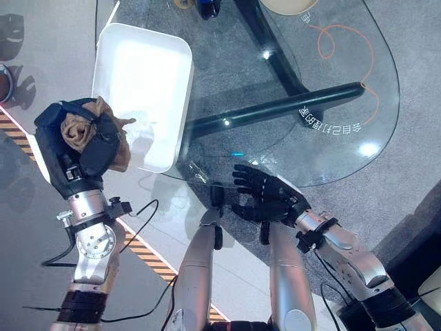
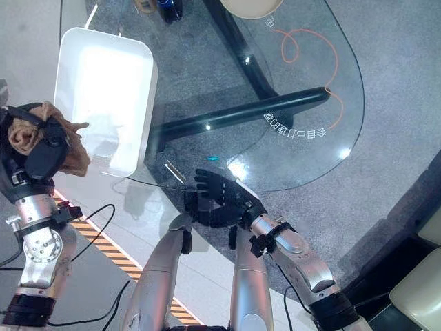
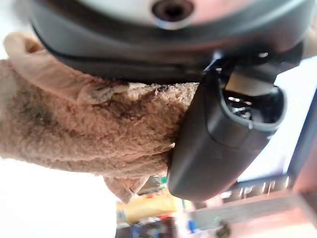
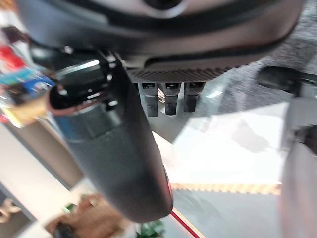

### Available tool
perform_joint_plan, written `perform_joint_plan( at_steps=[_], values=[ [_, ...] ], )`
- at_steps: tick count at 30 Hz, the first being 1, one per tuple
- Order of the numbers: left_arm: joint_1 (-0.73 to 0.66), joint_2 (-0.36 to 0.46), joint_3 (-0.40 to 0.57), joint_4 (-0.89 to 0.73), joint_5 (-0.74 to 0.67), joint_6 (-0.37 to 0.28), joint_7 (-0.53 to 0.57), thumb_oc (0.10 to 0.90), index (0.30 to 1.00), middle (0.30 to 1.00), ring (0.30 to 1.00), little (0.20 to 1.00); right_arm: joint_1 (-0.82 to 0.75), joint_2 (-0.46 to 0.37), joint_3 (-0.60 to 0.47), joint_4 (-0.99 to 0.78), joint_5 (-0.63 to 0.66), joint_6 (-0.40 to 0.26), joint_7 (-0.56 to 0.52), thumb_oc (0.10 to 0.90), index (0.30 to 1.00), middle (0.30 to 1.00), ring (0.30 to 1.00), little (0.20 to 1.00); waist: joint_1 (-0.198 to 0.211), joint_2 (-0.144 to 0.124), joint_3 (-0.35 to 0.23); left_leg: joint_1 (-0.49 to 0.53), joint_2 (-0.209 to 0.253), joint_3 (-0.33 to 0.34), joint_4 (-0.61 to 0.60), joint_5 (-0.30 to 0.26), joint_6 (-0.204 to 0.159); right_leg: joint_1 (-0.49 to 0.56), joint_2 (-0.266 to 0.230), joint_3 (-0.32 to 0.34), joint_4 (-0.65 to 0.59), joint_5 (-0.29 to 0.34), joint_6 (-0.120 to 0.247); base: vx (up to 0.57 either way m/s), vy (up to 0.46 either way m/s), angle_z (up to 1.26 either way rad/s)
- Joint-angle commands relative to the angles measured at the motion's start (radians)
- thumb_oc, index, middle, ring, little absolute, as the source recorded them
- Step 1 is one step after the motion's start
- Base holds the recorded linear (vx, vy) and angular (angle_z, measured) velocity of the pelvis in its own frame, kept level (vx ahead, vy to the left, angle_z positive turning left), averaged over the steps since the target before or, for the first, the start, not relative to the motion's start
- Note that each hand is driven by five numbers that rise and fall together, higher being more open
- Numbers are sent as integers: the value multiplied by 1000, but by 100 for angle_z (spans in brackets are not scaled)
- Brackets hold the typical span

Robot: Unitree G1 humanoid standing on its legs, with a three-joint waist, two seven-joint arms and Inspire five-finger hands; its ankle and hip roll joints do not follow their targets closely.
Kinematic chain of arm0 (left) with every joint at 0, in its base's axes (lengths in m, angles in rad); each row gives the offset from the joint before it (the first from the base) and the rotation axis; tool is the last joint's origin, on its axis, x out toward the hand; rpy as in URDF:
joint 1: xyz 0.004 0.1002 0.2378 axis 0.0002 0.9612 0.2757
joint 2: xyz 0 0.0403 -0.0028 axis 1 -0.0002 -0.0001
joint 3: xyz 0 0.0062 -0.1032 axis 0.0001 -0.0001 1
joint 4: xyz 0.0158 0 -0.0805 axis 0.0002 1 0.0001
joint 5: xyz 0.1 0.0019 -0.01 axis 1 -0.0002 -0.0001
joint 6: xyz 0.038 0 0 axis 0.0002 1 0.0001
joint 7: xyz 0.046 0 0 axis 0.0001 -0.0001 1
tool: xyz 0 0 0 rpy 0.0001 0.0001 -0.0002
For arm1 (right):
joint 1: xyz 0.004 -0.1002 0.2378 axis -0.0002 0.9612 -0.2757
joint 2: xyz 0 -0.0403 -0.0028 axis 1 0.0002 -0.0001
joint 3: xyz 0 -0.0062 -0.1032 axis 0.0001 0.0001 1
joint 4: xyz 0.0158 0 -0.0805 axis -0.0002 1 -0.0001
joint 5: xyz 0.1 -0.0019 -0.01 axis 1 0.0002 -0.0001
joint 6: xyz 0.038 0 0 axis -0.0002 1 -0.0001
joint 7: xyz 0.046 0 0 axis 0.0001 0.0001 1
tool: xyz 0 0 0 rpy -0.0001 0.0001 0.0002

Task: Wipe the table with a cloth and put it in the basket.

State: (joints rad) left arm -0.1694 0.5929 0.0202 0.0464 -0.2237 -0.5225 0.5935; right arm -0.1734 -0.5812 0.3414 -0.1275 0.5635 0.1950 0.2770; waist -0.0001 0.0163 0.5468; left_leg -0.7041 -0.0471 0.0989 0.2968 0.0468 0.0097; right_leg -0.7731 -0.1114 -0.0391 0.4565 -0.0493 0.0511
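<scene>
Left hand is curled round the brown cloth, bunched up with a loose flap sticking out, just beside the white basket and not yet over it, probably for the drop. Right hand moves with relaxed fingers at the glass table's near edge, well away from the basket.

The cloth is showing a fuzzy tan-brown, smudged darker in spots, against the black of the left robot hand. The basket is gleaming plain white on the clear glass counter, which is carrying an orange scribbled loop and white lettering. Yellow-and-black hazard stripes are running across the grey floor.
</scene>
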Motion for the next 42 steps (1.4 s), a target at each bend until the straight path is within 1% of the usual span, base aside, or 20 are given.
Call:
perform_joint_plan(
  at_steps=[1,2,4,5,6,7,8,11,13,15,20,24,28,30,31,32,35,36,39,42],
  values=[
    [-140,111,72,16,126,3,135,100,300,300,300,200,-52,-50,81,-38,-50,51,93,800,900,900,900,900,-24,49,-27,-36,-59,1,90,-92,2,-8,71,-5,-50,-11,-21,7,90,0],
    [-148,115,69,23,126,9,136,100,300,300,300,200,-55,-52,85,-34,-55,54,95,800,900,900,900,900,-25,48,-27,-39,-58,1,91,-92,2,-12,72,-4,-49,-10,-21,9,62,-3],
    [-193,142,47,69,140,47,155,100,300,300,300,200,-79,-76,116,-6,-74,89,101,800,900,900,900,900,-28,46,-27,-53,-53,7,93,-89,0,-28,72,-2,-49,-7,-20,13,60,-6],
    [-214,152,35,93,142,54,163,100,300,300,300,200,-89,-84,127,11,-66,98,99,800,900,900,900,900,-29,45,-27,-59,-51,9,94,-89,0,-36,72,-1,-48,-6,-19,22,74,-5],
    [-254,170,12,133,154,80,175,100,300,300,300,200,-105,-96,144,40,-56,120,91,800,900,900,900,900,-33,43,-27,-69,-48,12,95,-88,-1,-49,75,3,-45,-3,-18,20,61,-2],
    [-266,174,6,142,157,90,178,100,300,300,300,200,-110,-98,149,48,-54,123,91,800,900,900,900,900,-34,42,-27,-72,-48,13,95,-88,-1,-52,75,3,-45,-2,-17,23,81,-2],
    [-307,186,-18,181,159,108,184,100,300,300,300,200,-124,-107,163,77,-42,132,86,800,900,900,900,900,-39,40,-27,-82,-44,16,96,-86,-3,-65,77,6,-43,0,-16,12,52,-1],
    [-369,203,-54,238,156,125,189,100,300,300,300,200,-137,-111,176,122,-31,123,89,800,900,900,900,900,-47,37,-27,-98,-40,22,100,-86,-2,-87,80,12,-38,5,-14,17,68,0],
    [-449,224,-97,295,150,155,184,100,300,300,300,200,-157,-116,187,152,-2,126,93,800,900,900,900,900,-57,31,-27,-118,-37,24,106,-86,-4,-110,84,19,-33,10,-11,21,51,1],
    [-481,230,-116,314,142,169,179,100,300,300,300,200,-163,-115,192,158,3,131,91,800,900,900,900,900,-61,28,-27,-128,-35,25,110,-86,-5,-120,86,22,-31,13,-10,16,42,-1],
    [-574,220,-176,390,116,206,166,100,300,300,300,200,-195,-113,208,174,18,154,77,800,900,900,900,900,-77,16,-27,-172,-31,28,119,-83,-8,-167,93,35,-28,26,-6,15,57,-2],
    [-624,209,-208,451,127,226,164,100,300,300,300,200,-210,-110,212,190,33,149,73,800,900,900,900,900,-86,6,-27,-196,-29,31,127,-82,-9,-192,101,43,-21,30,-3,14,47,-3],
    [-674,206,-237,521,88,248,168,100,300,300,300,200,-234,-111,217,218,53,146,69,800,900,900,900,900,-94,-8,-27,-214,-25,32,132,-81,-14,-206,106,46,-21,36,0,4,41,-4],
    [-706,211,-255,565,69,284,173,100,300,300,300,200,-249,-114,220,231,67,150,67,800,900,900,900,900,-99,-17,-27,-229,-22,32,134,-78,-19,-218,107,46,-20,39,1,-2,19,-2],
    [-712,213,-258,572,64,289,173,100,300,300,300,200,-252,-115,220,231,67,150,68,800,900,900,900,900,-99,-18,-27,-232,-21,32,135,-77,-20,-220,108,46,-19,39,1,-7,23,-4],
    [-727,218,-265,594,27,313,171,100,300,300,300,200,-258,-118,221,232,72,151,66,800,900,900,900,900,-101,-22,-27,-240,-19,32,135,-76,-22,-228,109,46,-17,40,1,-6,14,-4],
    [-751,217,-273,659,-60,343,162,100,300,300,300,200,-270,-117,227,236,93,147,51,800,900,900,900,900,-107,-34,-27,-258,-14,30,140,-75,-27,-246,114,48,-9,40,2,-11,4,-8],
    [-753,217,-273,666,-64,342,160,100,300,300,300,200,-271,-117,229,238,94,145,50,800,900,900,900,900,-108,-35,-27,-259,-14,29,140,-75,-27,-247,114,48,-9,41,2,-16,-3,-8],
    [-760,214,-271,700,-83,371,155,100,300,300,300,200,-276,-115,234,242,103,133,43,800,900,900,900,900,-110,-41,-27,-266,-12,27,135,-70,-29,-253,119,48,-10,43,3,-10,0,-3],
    [-773,203,-265,745,-149,379,140,100,300,300,300,200,-291,-110,239,254,117,119,33,800,900,900,900,900,-110,-51,-27,-273,-12,20,128,-66,-33,-254,122,46,-17,45,6,-10,-5,0]
  ],
)
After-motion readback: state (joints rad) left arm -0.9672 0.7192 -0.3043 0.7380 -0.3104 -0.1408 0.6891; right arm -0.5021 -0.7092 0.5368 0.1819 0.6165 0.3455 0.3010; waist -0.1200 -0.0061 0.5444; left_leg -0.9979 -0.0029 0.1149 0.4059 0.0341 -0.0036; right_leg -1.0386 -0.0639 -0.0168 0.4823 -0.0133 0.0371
